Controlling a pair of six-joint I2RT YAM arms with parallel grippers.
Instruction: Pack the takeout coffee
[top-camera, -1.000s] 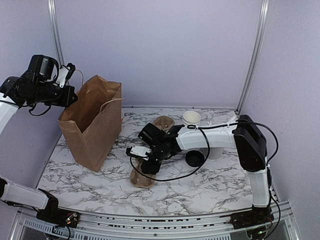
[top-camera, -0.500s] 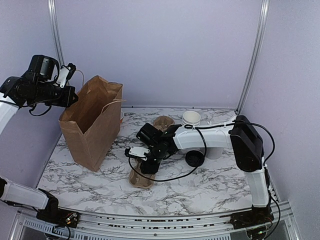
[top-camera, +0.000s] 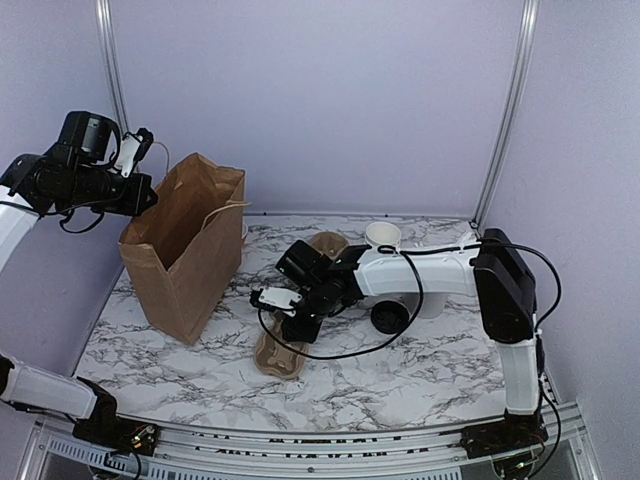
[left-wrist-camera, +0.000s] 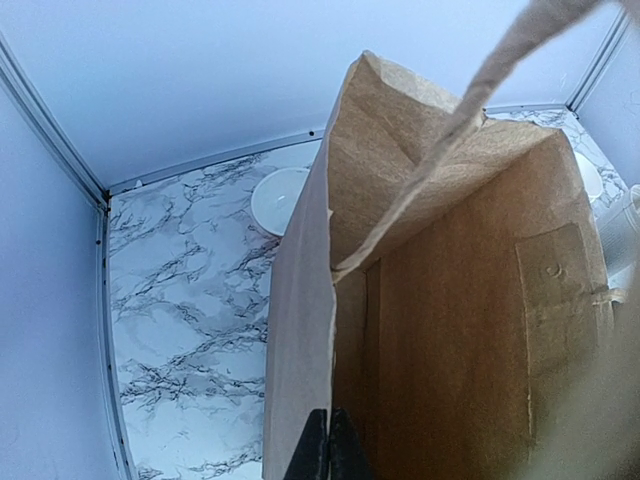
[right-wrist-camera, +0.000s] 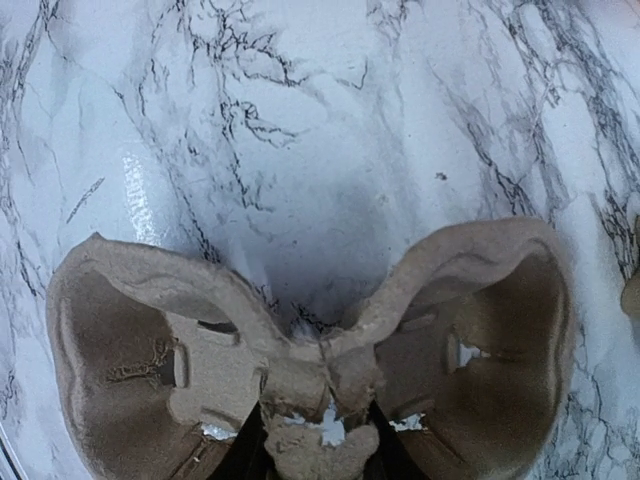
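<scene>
A white paper cup (top-camera: 382, 236) stands open at the back of the table, and its black lid (top-camera: 390, 318) lies flat beside my right forearm. My right gripper (top-camera: 298, 325) is down on a brown pulp cup carrier (top-camera: 279, 356). In the right wrist view its fingers (right-wrist-camera: 318, 447) press both sides of the centre post of the carrier (right-wrist-camera: 130, 350), between two empty wells. My left gripper (top-camera: 142, 194) is high at the left, shut on the rim of the open brown paper bag (top-camera: 185, 250). The left wrist view shows its fingers (left-wrist-camera: 328, 445) pinching the wall of the bag (left-wrist-camera: 450, 330).
A second pulp carrier piece (top-camera: 326, 243) lies behind my right wrist. A white cylinder (top-camera: 432, 302) stands partly hidden behind the right arm. A white round thing (left-wrist-camera: 278, 198) sits behind the bag. The bag's paper handle (left-wrist-camera: 480, 90) crosses the left wrist view.
My right gripper's fingers have closed in on the carrier's centre post, and the wrist has shifted slightly. The left arm and the bag have stayed where they were.
</scene>
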